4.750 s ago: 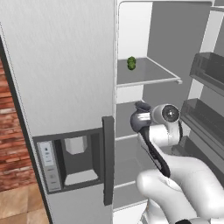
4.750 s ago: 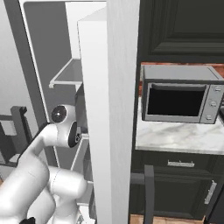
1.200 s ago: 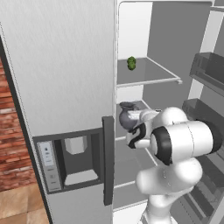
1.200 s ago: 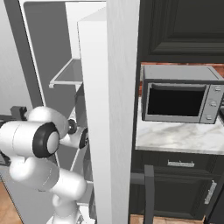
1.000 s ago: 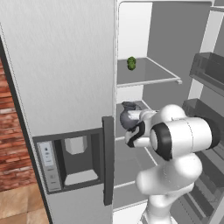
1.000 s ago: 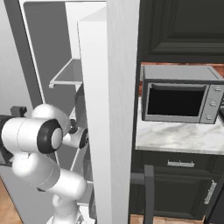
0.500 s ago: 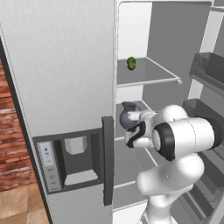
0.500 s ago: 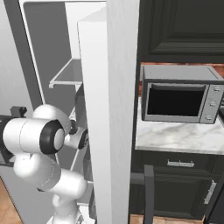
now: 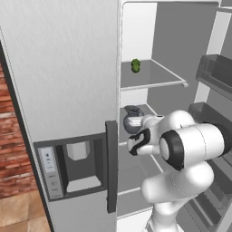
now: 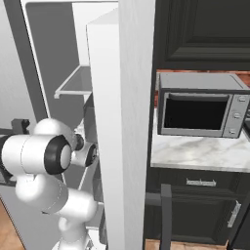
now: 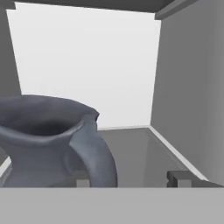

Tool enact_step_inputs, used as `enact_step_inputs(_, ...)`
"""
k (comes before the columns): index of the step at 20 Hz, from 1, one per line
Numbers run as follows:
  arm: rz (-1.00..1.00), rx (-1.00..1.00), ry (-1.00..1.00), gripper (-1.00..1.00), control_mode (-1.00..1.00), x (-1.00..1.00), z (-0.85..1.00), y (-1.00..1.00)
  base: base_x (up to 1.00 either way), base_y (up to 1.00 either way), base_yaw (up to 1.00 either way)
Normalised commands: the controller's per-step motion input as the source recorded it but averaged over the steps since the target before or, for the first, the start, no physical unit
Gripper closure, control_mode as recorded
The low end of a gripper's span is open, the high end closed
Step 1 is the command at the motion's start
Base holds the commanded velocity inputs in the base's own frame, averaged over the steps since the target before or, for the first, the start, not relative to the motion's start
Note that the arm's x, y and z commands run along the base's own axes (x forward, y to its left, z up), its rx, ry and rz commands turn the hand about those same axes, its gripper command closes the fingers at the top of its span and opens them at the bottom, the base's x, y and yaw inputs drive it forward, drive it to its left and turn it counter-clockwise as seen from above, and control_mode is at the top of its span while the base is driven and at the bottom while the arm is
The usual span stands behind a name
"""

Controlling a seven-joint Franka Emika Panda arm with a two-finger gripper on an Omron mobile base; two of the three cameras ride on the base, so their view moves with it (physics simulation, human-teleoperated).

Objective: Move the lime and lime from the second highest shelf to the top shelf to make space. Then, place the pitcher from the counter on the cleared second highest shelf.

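Pitcher (image 11: 48, 140) upright on second highest shelf (image 11: 140, 153), handle between open jaws.

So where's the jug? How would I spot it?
Look inside the open fridge, at the second shelf down, just under the shelf with a small green lime. The pitcher stands there by the white robot arm. It's dark blue-grey and fat-bellied, with a flared rim and a curved side handle.
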Motion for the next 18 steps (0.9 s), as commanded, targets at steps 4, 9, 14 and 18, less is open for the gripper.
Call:
enact_step_inputs(4, 0.18, 0.0, 0.0, -1.0, -1.0, 0.0, -0.46, 0.0, 0.0, 0.0, 0.0)
enact_step_inputs(9, 0.26, 0.0, 0.0, -1.0, -1.0, -0.18, -0.32, 0.01, 0.0, 0.0, 0.0)
enact_step_inputs(14, 0.19, 0.0, 0.0, -1.0, -1.0, -0.69, -0.04, 0.15, 0.0, 0.0, 0.0)
enact_step_inputs(18, 0.03, 0.0, 0.09, -1.0, -1.0, -0.46, 0.22, 0.19, 0.0, 0.0, 0.0)
